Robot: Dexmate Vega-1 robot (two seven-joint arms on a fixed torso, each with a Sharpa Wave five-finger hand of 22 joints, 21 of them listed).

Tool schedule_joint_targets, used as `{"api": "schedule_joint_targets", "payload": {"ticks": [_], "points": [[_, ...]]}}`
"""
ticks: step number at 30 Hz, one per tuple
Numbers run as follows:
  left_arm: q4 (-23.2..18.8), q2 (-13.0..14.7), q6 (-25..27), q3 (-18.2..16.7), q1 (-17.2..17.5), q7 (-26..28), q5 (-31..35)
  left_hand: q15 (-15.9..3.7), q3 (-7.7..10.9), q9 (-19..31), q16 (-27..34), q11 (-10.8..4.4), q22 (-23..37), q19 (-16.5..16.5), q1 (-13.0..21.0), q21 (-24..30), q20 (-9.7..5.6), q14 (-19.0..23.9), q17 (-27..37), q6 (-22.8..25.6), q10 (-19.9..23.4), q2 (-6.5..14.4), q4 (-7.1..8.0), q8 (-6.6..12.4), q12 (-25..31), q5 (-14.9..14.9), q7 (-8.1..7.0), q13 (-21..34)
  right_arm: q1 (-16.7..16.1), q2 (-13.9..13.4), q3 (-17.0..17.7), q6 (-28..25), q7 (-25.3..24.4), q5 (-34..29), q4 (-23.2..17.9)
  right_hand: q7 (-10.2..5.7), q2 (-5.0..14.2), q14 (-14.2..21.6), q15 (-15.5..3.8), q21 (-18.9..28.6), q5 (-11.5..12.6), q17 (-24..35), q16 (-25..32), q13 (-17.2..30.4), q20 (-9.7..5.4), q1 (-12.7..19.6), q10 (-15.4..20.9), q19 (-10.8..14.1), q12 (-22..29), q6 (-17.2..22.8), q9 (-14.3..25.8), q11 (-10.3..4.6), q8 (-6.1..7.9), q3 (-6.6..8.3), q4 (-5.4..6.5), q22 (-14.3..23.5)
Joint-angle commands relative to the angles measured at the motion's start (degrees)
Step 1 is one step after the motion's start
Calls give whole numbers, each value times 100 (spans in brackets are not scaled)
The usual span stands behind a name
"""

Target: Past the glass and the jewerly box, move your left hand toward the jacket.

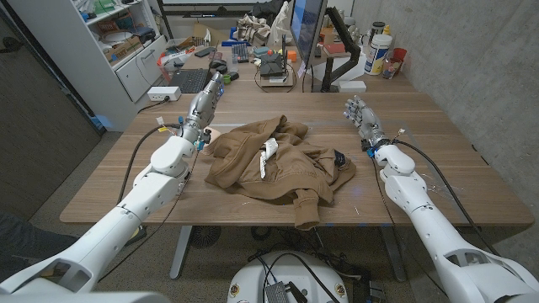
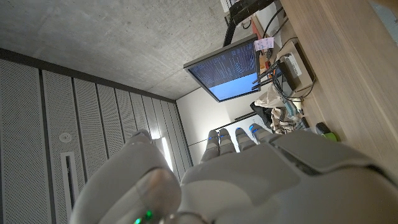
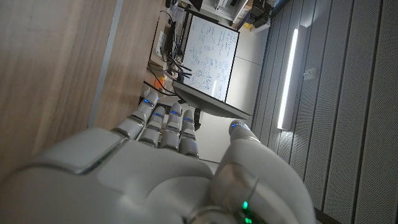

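A brown jacket (image 1: 271,161) lies crumpled in the middle of the wooden table (image 1: 438,172), with a white tag (image 1: 269,156) on top. My left hand (image 1: 207,98) is held out just beyond the jacket's far left corner, fingers straight and apart from the cloth, holding nothing. My right hand (image 1: 360,114) stands to the jacket's far right, fingers extended and empty. The left wrist view looks along the palm of my left hand (image 2: 249,177) over the table (image 2: 348,68). The right wrist view does the same for my right hand (image 3: 149,168).
A small dark object (image 1: 338,156) sits at the jacket's right edge. Behind the table stand a monitor (image 1: 307,34), a laptop (image 1: 189,82), bottles (image 1: 379,52) and desk clutter. A white cabinet (image 1: 109,42) stands at the back left.
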Motion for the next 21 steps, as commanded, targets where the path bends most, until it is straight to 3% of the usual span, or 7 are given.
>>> {"api": "schedule_joint_targets", "payload": {"ticks": [1, 21], "points": [[-254, 69, -20, -27, 71, 114, 186, -6, 24, 21, -7, 18, 15, 3, 38, -8, 7, 36, 8, 47, 24, 42, -40, 39, 26, 58, 30, 12, -29, 31, 37, 119, -19, 84, 49, 5, 58, 63, -16, -23, -20, 10, -2, 15, -97, 18, 51, 42, 9, 68, 0, 7, 21, 8, -25, 29], [-580, 304, 111, -46, 164, 118, 405, -17, 35, 22, -12, 7, 16, -17, 112, -37, 34, 56, 5, 102, 46, 82, -80, 46, 25, 66, 15, 8, 55, 110, 4, 218, -1, 74, 187, -6, 63, 70, -8, -61, -31, 12, -14, 15, -81, 9, 51, 47, 0, 83, 0, -6, 15, 0, -38, 30]]}}
